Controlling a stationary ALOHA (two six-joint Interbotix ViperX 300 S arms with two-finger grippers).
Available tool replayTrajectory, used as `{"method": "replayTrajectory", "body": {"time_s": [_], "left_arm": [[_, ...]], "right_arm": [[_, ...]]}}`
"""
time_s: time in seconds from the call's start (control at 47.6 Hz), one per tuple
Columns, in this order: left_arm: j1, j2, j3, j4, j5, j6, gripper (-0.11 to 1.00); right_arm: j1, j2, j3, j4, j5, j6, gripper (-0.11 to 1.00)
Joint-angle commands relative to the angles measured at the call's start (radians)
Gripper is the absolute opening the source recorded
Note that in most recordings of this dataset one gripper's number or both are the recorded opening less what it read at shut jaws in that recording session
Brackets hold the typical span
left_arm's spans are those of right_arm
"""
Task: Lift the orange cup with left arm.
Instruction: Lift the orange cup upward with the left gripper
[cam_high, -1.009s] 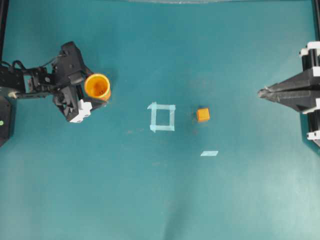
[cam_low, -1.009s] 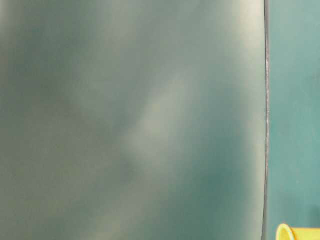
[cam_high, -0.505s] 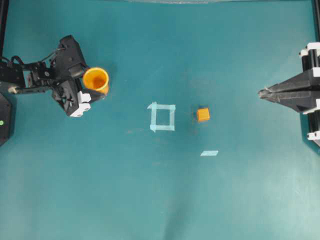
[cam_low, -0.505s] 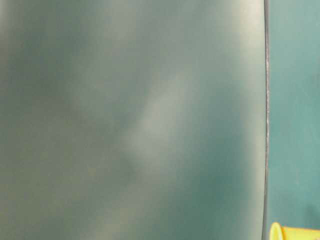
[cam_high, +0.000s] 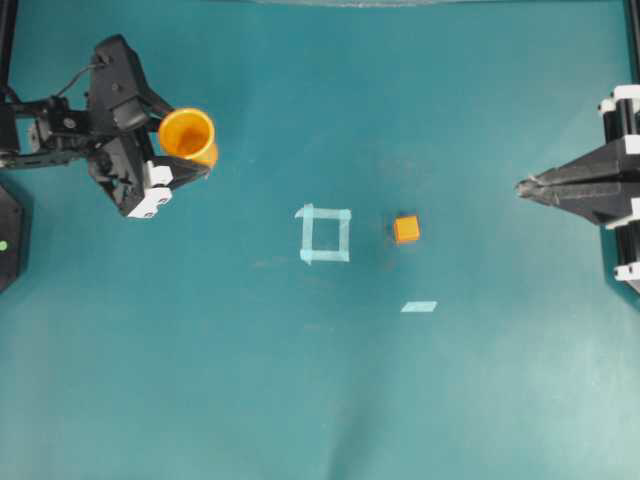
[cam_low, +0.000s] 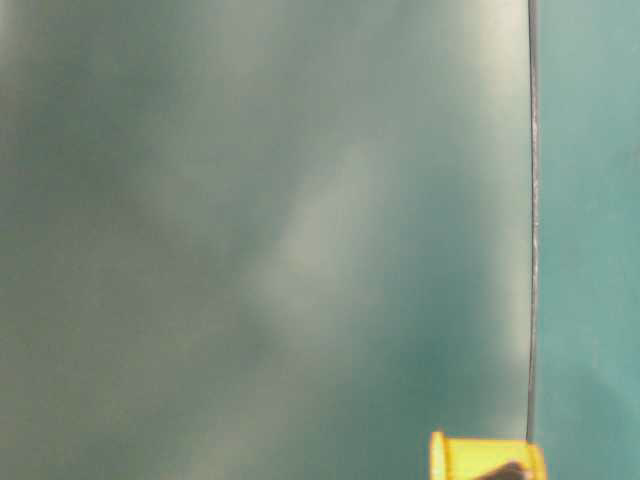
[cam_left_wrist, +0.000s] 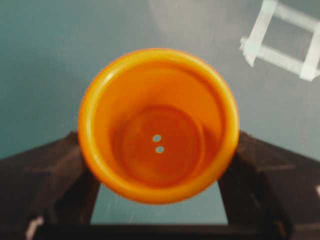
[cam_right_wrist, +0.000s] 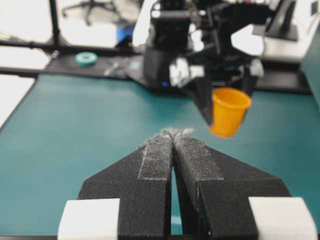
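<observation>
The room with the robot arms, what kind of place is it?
Probably a robot lab. A green table has a tape square marked on it, two robot arms work over it, and the right wrist view shows a desk behind with gear.

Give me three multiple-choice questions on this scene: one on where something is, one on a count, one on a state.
1. Where is the cube?
A. inside the tape square
B. just outside the tape square, on the side toward the right gripper
C. in the cup

2. How many holes are in the cup's bottom?
A. none
B. two
C. four

3. What state is the right gripper in?
A. shut, empty
B. open
C. shut on the cube

Answers:
1 B: overhead, the cube sits beside the tape square, apart from it.
2 B: the left wrist view shows two small holes in the cup.
3 A: the right gripper has its fingertips together, nothing between them.
</observation>
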Motion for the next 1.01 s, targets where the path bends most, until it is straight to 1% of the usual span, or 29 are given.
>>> {"method": "replayTrajectory", "body": {"time_s": [0.0,0.252,0.378,0.568,0.988], "left_arm": [[0.002,-0.057,-0.038,0.006,0.037,0.003,0.67],[0.002,-0.146,-0.110,0.006,0.202,0.017,0.67],[0.002,-0.164,-0.138,0.008,0.256,0.028,0.67],[0.002,-0.175,-0.170,0.008,0.308,0.063,0.66],[0.002,-0.201,-0.218,0.008,0.396,0.069,0.66]], "right_arm": [[0.002,0.000,-0.029,-0.002,-0.002,0.000,-0.01],[0.002,-0.002,-0.031,-0.002,0.002,0.000,-0.01],[0.002,-0.002,-0.032,-0.002,0.002,0.000,-0.01],[0.002,-0.002,-0.035,-0.002,0.002,0.000,-0.01],[0.002,-0.002,-0.038,-0.002,0.002,0.000,-0.01]]}}
